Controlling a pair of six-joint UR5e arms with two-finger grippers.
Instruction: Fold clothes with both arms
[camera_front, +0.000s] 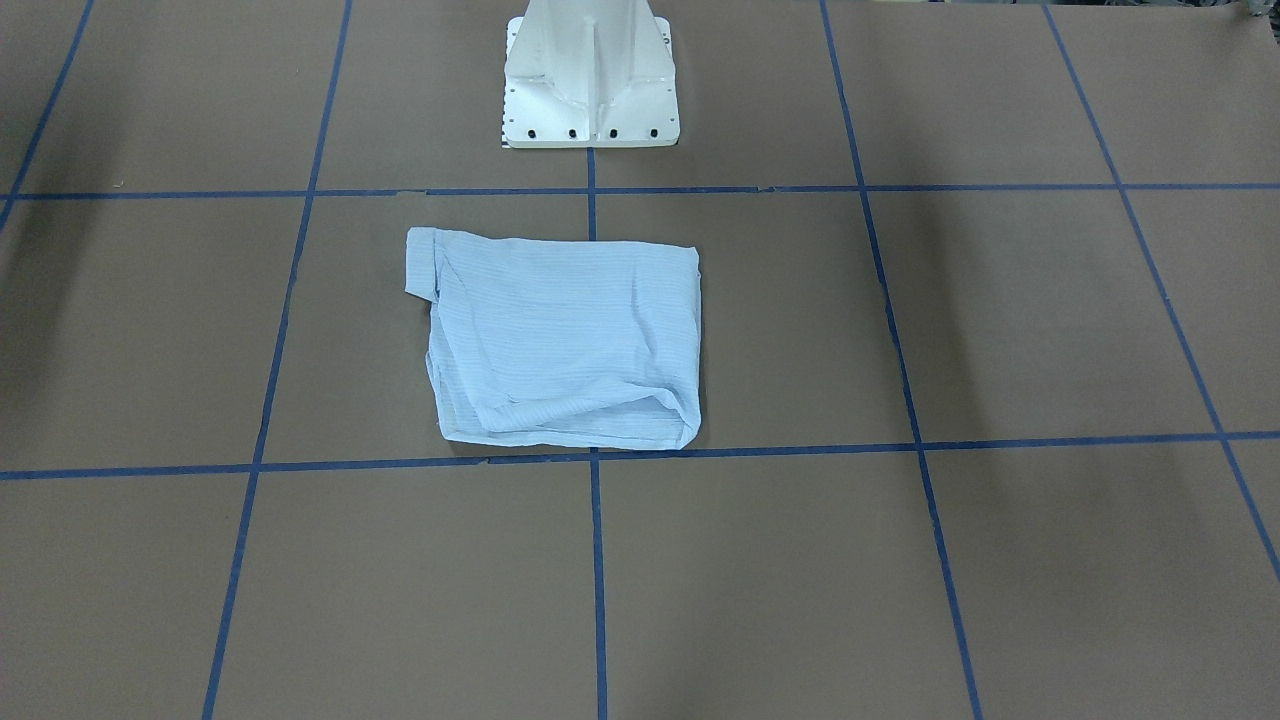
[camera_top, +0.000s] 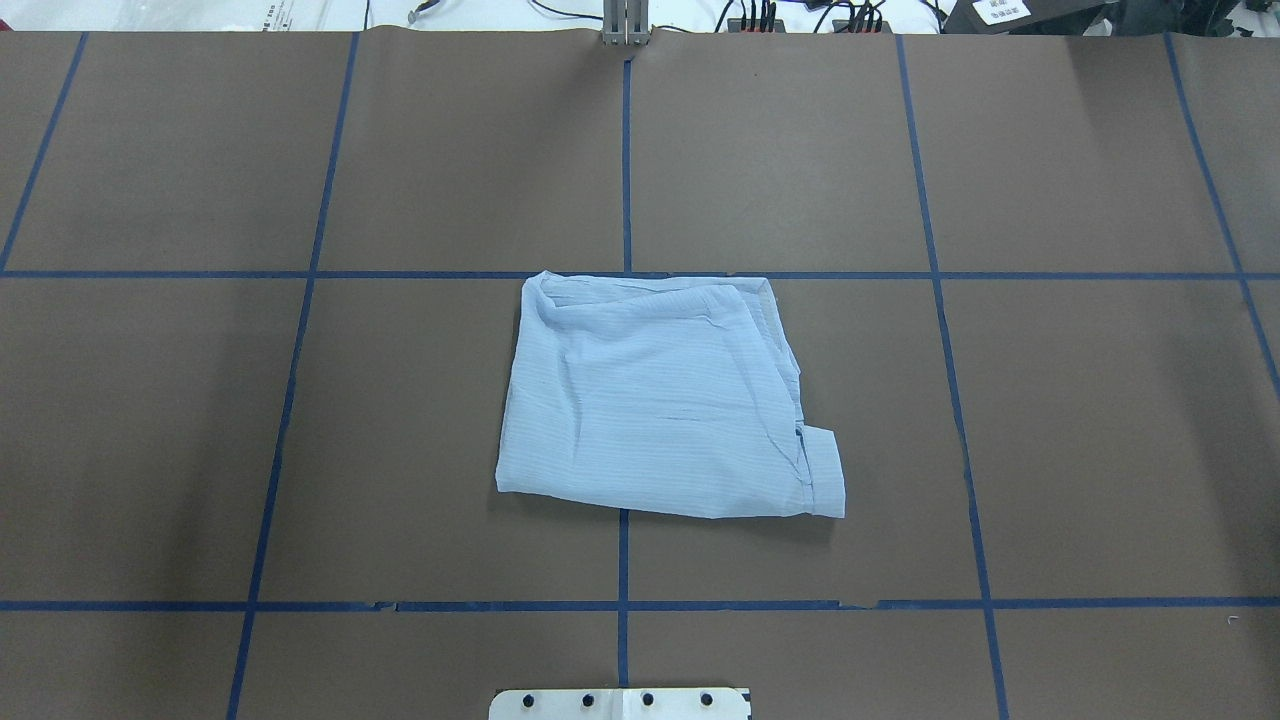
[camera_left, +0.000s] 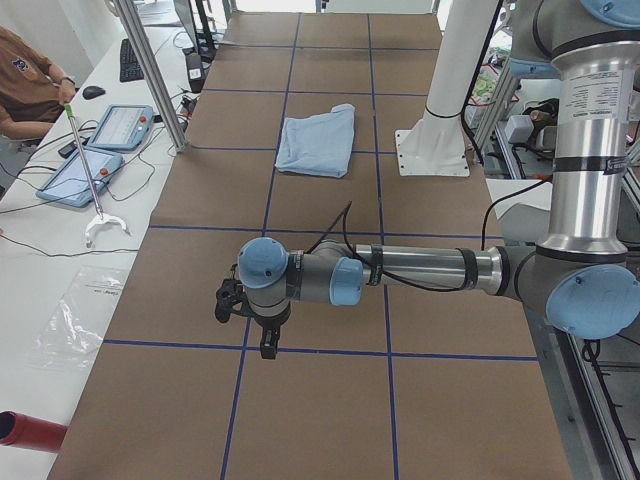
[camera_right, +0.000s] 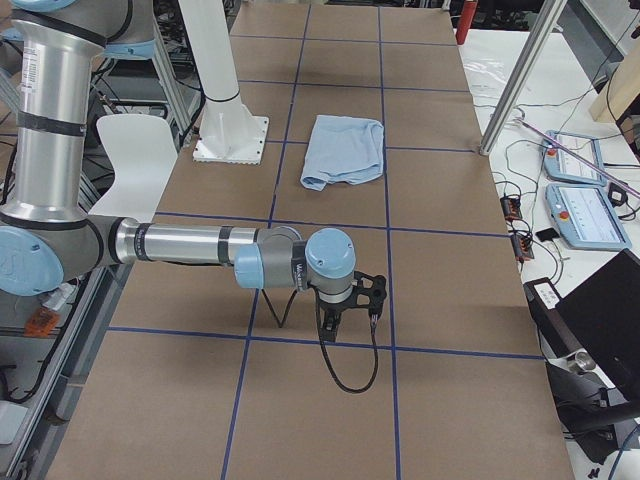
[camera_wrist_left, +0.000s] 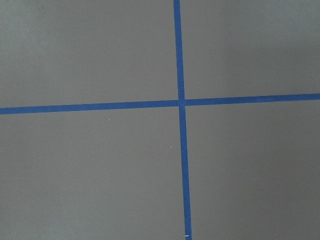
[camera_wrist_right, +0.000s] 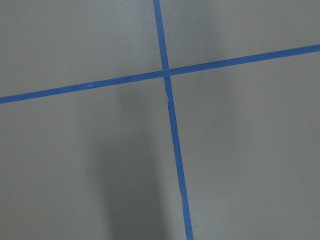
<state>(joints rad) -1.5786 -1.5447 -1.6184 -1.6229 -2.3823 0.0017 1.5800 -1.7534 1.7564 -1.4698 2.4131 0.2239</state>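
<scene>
The clothes, one light-blue striped shirt (camera_front: 560, 340), lie folded into a rough rectangle on the brown table in front of the pedestal, with a cuff sticking out at one corner. The shirt (camera_top: 660, 400) shows the same way from overhead, and the shirt (camera_left: 318, 140) (camera_right: 345, 150) lies far off in both side views. My left gripper (camera_left: 250, 325) hangs over the table's left end, far from the shirt; I cannot tell its state. My right gripper (camera_right: 350, 310) hangs over the right end, equally far, state unclear. Both wrist views show only brown paper and crossing blue tape.
The white pedestal base (camera_front: 590, 90) stands just behind the shirt. Blue tape lines grid the table. On the side bench are teach pendants (camera_left: 120, 125) (camera_right: 575, 160), a metal post (camera_left: 150, 70) and a laptop (camera_right: 600, 330). A seated person (camera_left: 25, 80) is at the far left.
</scene>
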